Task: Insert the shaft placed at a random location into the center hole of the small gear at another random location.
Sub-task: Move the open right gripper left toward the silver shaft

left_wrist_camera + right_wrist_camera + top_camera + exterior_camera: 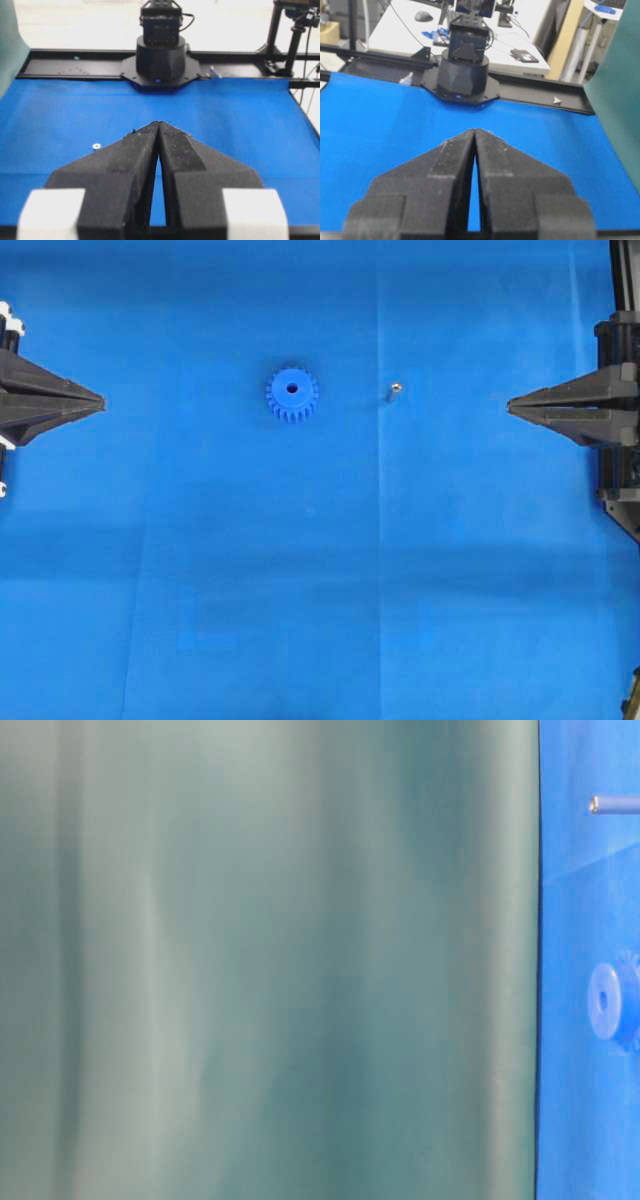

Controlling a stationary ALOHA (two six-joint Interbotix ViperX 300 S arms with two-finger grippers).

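Blue cloth (320, 590) covers the work surface. Nearest each wrist camera, the left gripper (158, 123) and right gripper (474, 131) have fingertips pressed together, grasping nothing. Farther out, mid-table, the small gear (292, 392) lies flat, its center hole (292, 389) unfilled. The shaft (394, 392) stands near it on the right gripper's side, apart and untouched. Judging by this, picking and inserting both remain.
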